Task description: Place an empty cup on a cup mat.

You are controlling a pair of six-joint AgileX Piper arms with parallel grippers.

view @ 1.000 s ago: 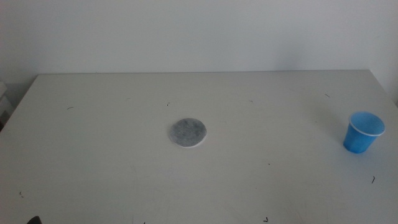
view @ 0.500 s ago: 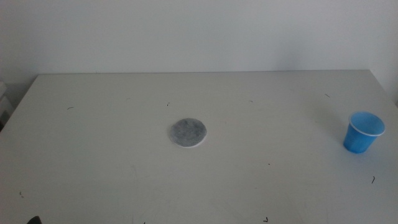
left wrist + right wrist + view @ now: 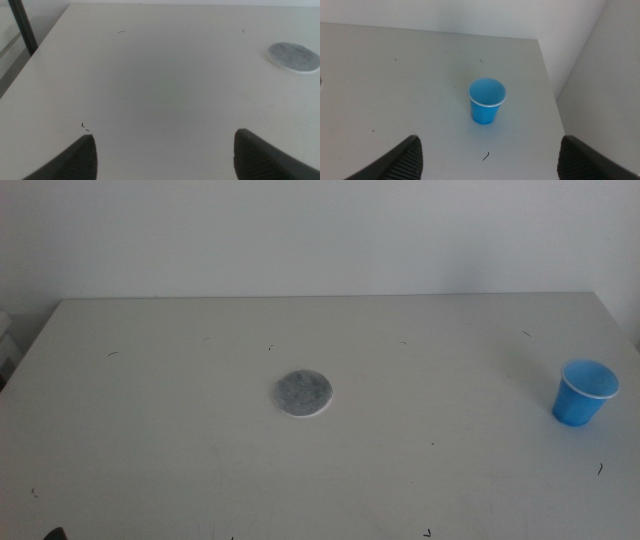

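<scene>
Desk, pale and flecked with small dark marks, fills the middle view, and the account runs from its left side to its right. At about seven o'clock in that view, right at the lower edge, only a dark sliver of the left arm's hardware shows. The left gripper hangs above the desk's left part, its jaws spread wide with bare desk between them and nothing in their hold; in the left wrist view the cup mat lies well off to one side of that gap, far ahead of the jaws.

Near the centre of the middle view the cup mat lies flat on the desk, a round disc with a mottled grey top and a thin white edge, with nothing on it. The cup stands at three o'clock from the mat, well apart from it and near the desk's right edge. It is upright, bright blue, pale at the rim, wider at the mouth than at the base.

The right gripper hangs above the desk's right part with its jaws set wide apart and holding nothing. In the right wrist view the cup stands ahead of the jaws, roughly in line with the gap between them and not touching either one; its inside shows blue and empty.
</scene>
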